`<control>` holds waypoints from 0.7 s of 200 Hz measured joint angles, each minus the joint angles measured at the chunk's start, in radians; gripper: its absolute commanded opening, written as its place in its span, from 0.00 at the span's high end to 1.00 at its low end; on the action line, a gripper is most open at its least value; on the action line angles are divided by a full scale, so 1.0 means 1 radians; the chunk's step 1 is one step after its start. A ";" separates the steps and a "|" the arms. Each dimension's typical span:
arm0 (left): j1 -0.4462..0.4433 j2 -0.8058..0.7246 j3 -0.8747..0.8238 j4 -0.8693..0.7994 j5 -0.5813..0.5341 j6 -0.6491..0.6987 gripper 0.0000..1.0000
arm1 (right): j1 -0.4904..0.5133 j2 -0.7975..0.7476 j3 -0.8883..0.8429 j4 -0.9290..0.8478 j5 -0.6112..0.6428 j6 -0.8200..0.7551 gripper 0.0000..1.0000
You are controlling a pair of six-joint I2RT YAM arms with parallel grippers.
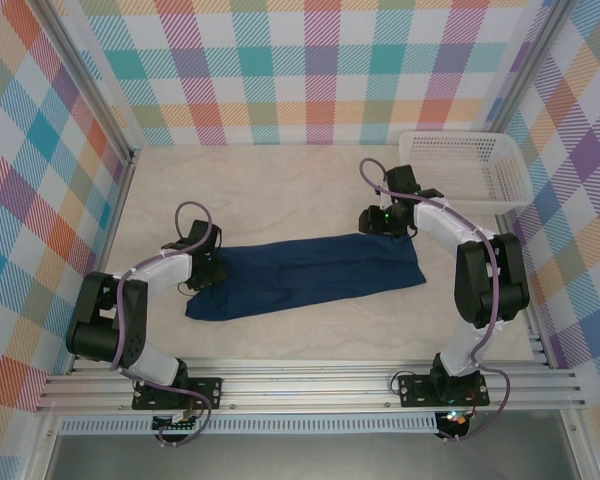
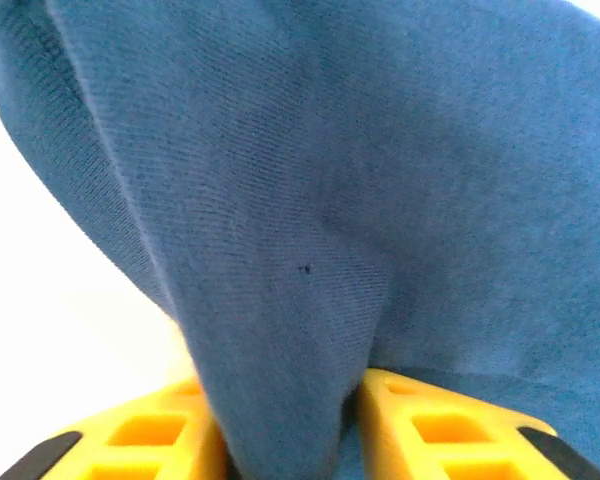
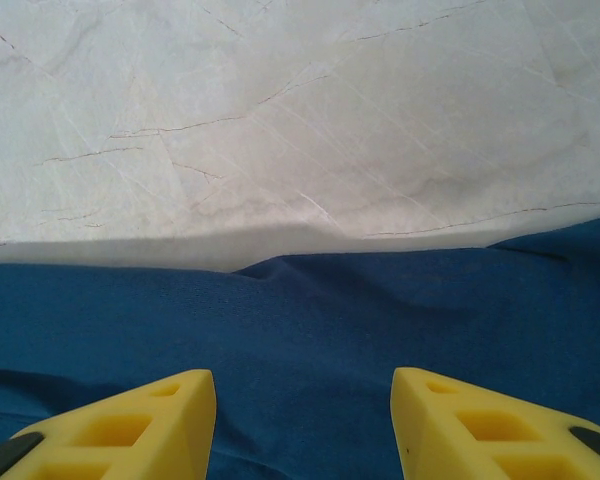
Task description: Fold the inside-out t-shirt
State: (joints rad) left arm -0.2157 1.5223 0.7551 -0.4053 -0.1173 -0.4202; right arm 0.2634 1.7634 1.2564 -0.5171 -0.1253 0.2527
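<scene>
The shirt [image 1: 310, 278] stretches left to right. My left gripper [image 2: 290, 415] pinches its left end; my right gripper [image 3: 302, 410] hangs open over the other.

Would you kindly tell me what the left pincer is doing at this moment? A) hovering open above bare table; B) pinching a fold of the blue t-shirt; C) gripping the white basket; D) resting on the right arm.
B: in the left wrist view, a fold of the t-shirt is squeezed between the yellow fingers of the left pincer.
</scene>
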 measured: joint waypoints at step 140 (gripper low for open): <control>0.088 -0.189 0.067 -0.131 -0.061 0.014 1.00 | 0.013 -0.082 -0.024 -0.010 -0.008 0.000 0.50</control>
State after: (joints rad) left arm -0.1280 1.3334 0.8223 -0.5362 -0.1783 -0.4057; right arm 0.2768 1.6814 1.2320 -0.5274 -0.1329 0.2527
